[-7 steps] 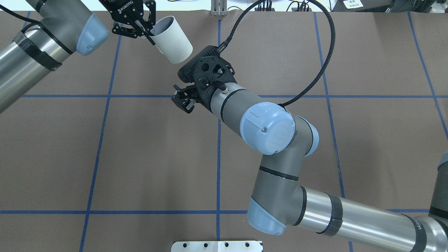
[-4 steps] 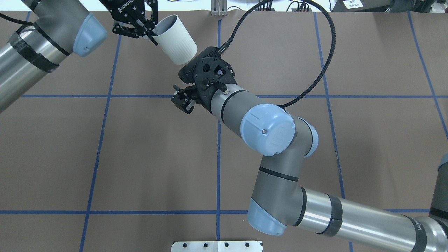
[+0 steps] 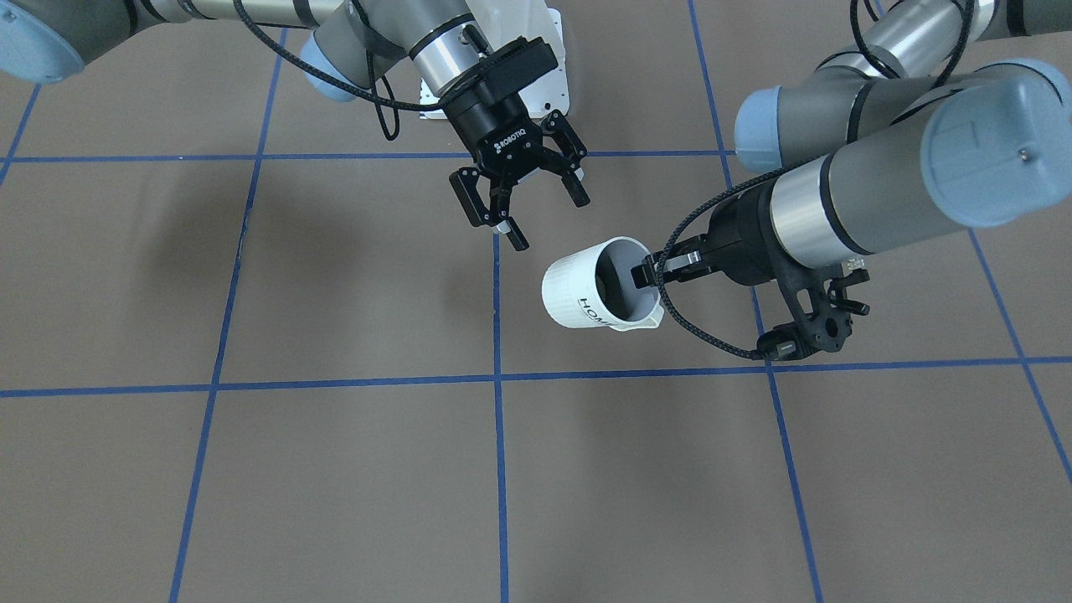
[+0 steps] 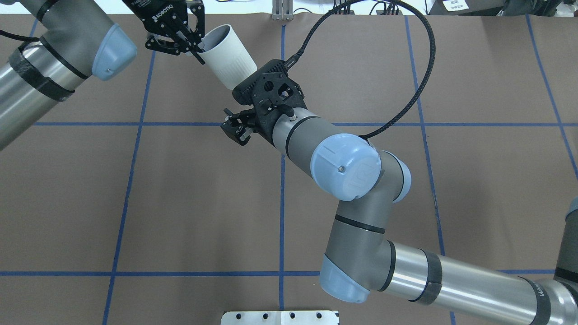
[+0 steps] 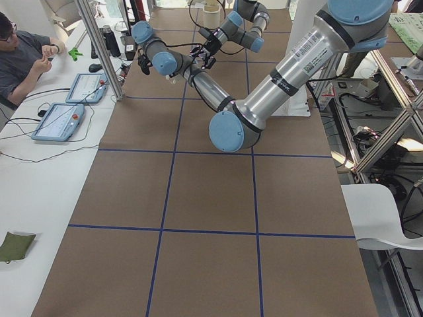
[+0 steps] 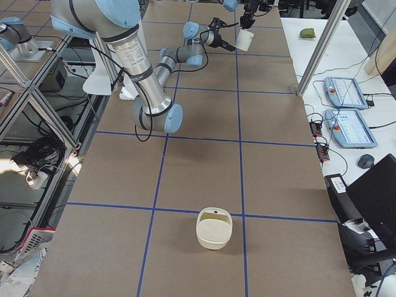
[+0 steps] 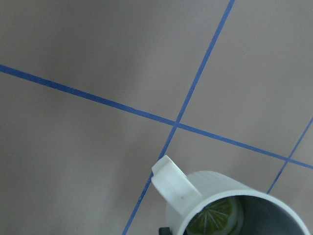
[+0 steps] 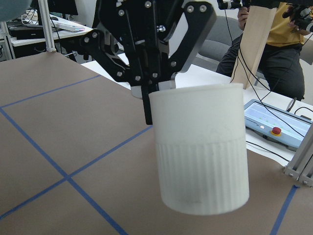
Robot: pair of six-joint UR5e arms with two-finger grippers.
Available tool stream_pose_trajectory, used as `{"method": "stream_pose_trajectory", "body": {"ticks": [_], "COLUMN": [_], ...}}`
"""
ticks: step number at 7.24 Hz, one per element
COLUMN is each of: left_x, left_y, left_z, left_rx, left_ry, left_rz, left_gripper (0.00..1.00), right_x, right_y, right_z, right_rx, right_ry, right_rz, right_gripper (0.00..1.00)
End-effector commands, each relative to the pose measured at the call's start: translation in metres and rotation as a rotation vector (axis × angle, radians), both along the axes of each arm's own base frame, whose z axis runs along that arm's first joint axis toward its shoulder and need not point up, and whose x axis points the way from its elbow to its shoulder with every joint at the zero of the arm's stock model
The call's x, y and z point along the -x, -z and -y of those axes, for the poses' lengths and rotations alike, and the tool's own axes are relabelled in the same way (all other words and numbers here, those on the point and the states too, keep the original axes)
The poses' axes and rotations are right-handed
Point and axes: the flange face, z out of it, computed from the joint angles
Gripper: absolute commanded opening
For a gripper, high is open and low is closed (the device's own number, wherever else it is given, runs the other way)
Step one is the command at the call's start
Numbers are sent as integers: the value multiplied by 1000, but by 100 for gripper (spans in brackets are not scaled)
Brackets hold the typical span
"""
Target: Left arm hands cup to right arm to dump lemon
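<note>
The cream-white cup (image 3: 569, 295) marked "HOME" hangs tilted above the table. My left gripper (image 3: 649, 275) is shut on its rim, one finger inside the mouth. In the overhead view the cup (image 4: 230, 58) is held by the left gripper (image 4: 196, 47) at the top left. The left wrist view shows the cup (image 7: 220, 205) with a lemon inside. My right gripper (image 3: 548, 222) is open and empty, just beside the cup's base without touching. It also shows in the overhead view (image 4: 237, 131). The right wrist view faces the cup's ribbed side (image 8: 200, 147).
A cream bowl-like container (image 6: 213, 230) stands on the brown table toward my right end. A white base plate (image 4: 280, 317) sits at the near edge. Operators' desks with teach pendants (image 6: 343, 93) line the far side.
My left gripper has carried the cup a little to the right, so its base now overlaps the right wrist's black bracket in the overhead view. The right arm has barely moved.
</note>
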Motion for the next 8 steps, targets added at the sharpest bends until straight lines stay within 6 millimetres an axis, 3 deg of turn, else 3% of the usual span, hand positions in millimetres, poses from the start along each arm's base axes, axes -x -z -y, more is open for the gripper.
{"method": "stream_pose_trajectory", "body": {"ticks": [1,2,5,8], "left_x": [-8,-16,-10,-31], "left_y": [3,0,-16,-11], "left_z": [-7,-10,-44,-56], "left_rx": [-7,-6,-12,3], "left_ry": [-9,-18,-14,-37], "left_rz": [2,6,11,16], "left_gripper": [0,0,0,0], "right_x": [0,0,-1,0], "right_y": [-1,-1,-2,-5], "right_z": [0,0,2,1], "right_rx": [1,1,2,1], "right_ry": [0,-6,-14,-11], "right_rz": [-2,-1,-4,-10], "right_gripper": [98,98,98,98]}}
